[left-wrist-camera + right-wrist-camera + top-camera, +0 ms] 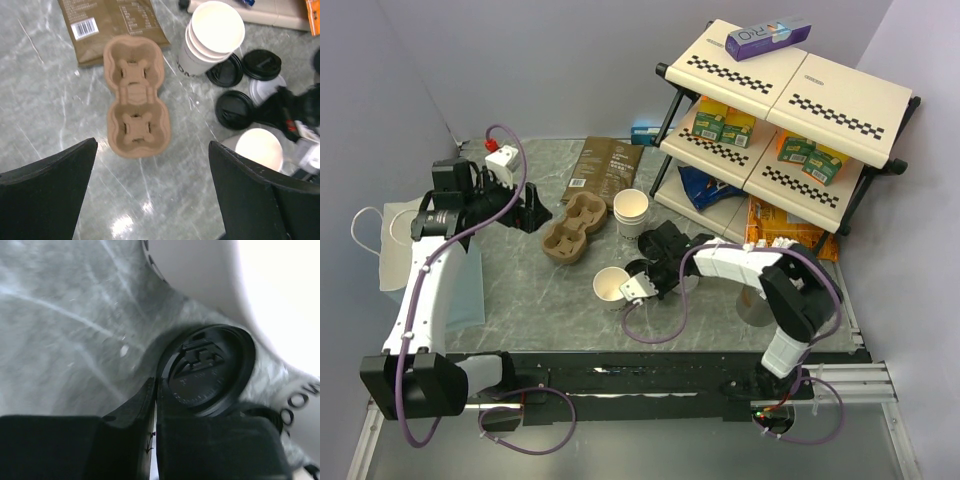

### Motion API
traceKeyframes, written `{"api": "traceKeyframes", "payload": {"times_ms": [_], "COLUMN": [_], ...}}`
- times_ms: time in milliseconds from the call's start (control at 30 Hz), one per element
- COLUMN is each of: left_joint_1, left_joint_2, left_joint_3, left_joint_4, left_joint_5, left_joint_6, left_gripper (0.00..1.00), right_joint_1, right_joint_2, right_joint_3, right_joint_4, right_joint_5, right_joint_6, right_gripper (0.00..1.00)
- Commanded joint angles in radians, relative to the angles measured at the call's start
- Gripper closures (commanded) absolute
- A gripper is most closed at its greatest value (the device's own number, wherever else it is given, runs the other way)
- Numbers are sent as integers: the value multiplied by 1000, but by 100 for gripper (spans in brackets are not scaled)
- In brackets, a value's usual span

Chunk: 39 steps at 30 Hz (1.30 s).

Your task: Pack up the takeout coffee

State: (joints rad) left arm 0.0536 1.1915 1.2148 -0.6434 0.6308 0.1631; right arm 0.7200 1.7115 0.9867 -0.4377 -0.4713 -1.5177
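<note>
Hovering above the left part of the desk [520, 290], the left gripper [525, 210] holds its jaws wide apart and empty, pointed at the pulp carrier [575, 228], whose long axis runs roughly front to back. Right of the carrier, toward the front edge, the lidless white cup [611, 287] stands upright, mouth up. A stack of cups [632, 212] stands behind it, toward the rear edge. Just right of the lidless cup, the right gripper [645, 272] sits low over the desk. Its jaws are nearly together and, in the wrist view, appear to pinch the rim of a black lid [207, 372] lying flat. The cup thus lies just left of that lid, so the right arm is by far the nearer one. I judge the coming move to be a short lift and carry leftward onto the cup's mouth. That arm reaches leftward from the front right corner, elbow folded, wrist dipped.
</note>
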Motion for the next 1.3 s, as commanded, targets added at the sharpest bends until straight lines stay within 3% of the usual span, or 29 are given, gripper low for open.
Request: {"api": "traceKeyframes", "payload": {"times_ms": [0, 233, 433, 533, 767, 833, 867, 1267], "left_joint_1": [3, -78, -239, -256, -256, -255, -256, -343], "left_joint_2": [-81, -49, -98, -136, -167, -182, -194, -112], "left_joint_3": [-75, -49, -87, -126, -136, -150, -165, -167], "left_joint_4": [194, 157, 91, 84, -11, -18, -19, -88], "left_joint_5": [30, 150, 46, 11, -17, -28, -34, 36], "left_joint_6": [4, 111, 231, 234, 273, 282, 285, 381], "left_gripper": [0, 1, 1, 1, 0, 1, 1, 1], "right_joint_1": [-7, -31, -37, -48, -103, -102, -103, -119], "right_joint_2": [-176, -303, -346, -316, -239, -225, -217, -23], "right_joint_3": [18, 225, 409, 455, 382, 304, 235, 63], "right_joint_4": [-142, -451, -469, -351, 189, 412, 595, 1215], "right_joint_5": [-23, -102, -292, -397, -670, -726, -745, -911], "right_joint_6": [66, 286, 611, 887, 1636, 1785, 1947, 2554], "right_gripper": [96, 96, 96, 96, 96, 96, 96, 96]}}
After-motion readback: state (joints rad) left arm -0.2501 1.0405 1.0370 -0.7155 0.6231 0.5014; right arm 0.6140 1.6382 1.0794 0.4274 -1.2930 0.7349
